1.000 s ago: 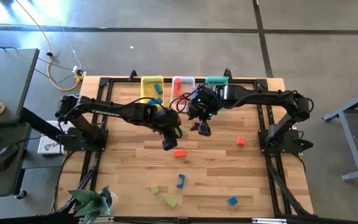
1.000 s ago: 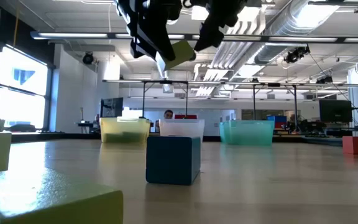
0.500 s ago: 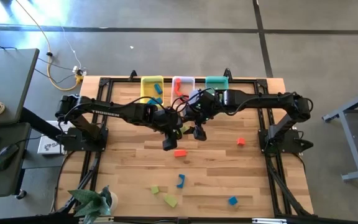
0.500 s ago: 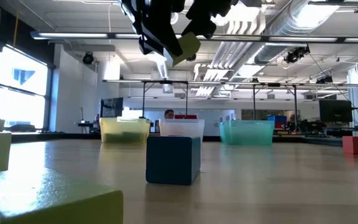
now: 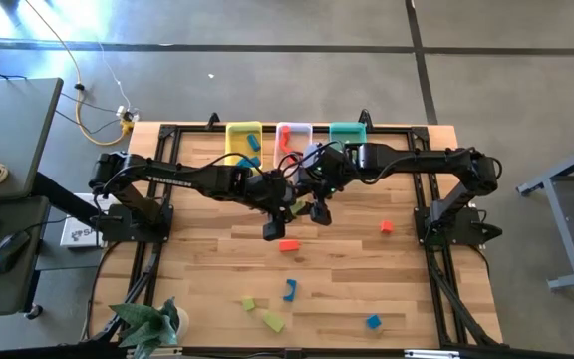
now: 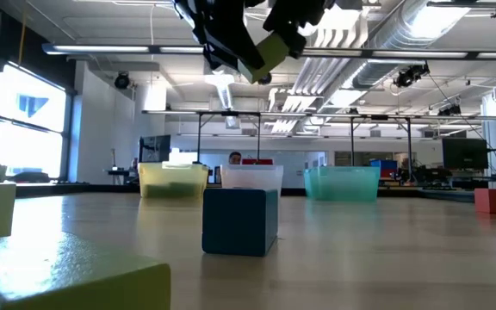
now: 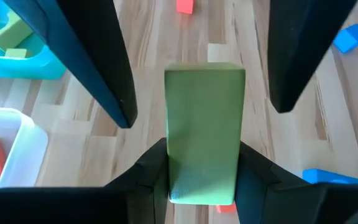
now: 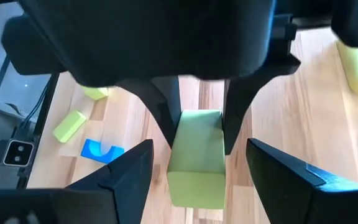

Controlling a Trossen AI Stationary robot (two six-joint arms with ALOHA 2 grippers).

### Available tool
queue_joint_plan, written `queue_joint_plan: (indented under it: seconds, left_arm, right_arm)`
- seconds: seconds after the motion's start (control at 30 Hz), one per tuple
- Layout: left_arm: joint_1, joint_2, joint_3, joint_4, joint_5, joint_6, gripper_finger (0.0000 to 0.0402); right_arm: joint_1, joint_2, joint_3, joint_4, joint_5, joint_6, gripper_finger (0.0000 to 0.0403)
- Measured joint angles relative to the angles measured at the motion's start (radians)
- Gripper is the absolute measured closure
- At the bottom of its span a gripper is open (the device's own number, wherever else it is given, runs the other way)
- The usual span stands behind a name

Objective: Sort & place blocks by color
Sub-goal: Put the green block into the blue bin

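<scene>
The left gripper (image 5: 273,230) hangs above the surface (image 5: 207,269) with its fingers (image 7: 148,180) clamped on a yellow-green block (image 7: 204,134). The right gripper (image 5: 317,212) faces it, fingers (image 8: 120,180) spread wide, either side of the block's free end without touching.

Overhead view straight down, table-level view across, both wrist views facing green block (image 7: 204,134)

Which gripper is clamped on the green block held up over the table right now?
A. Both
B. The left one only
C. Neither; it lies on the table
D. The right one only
B. The left gripper pinches the green block; the right gripper has its fingers spread either side without touching.
</scene>
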Motion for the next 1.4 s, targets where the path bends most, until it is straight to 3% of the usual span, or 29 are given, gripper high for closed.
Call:
queue_joint_plan:
  seconds: [0.4,0.7,1.2,1.4]
  left_arm:
    - [0.002,0.000,0.000,0.067,0.003,0.034,0.0287]
    - [0.007,0.001,0.000,0.070,0.012,0.037,0.0274]
    - [0.008,0.001,0.000,0.069,0.004,0.055,0.0250]
    - [0.026,0.001,0.000,0.063,0.008,-0.018,0.0244]
  right_arm:
    - [0.000,0.000,0.000,-0.049,0.018,0.034,0.0169]
    - [0.000,0.000,0.000,-0.060,-0.009,0.044,0.0293]
    - [0.000,0.000,0.000,-0.067,-0.027,0.058,0.0293]
    - [-0.002,0.000,0.000,-0.070,-0.025,0.105,0.0293]
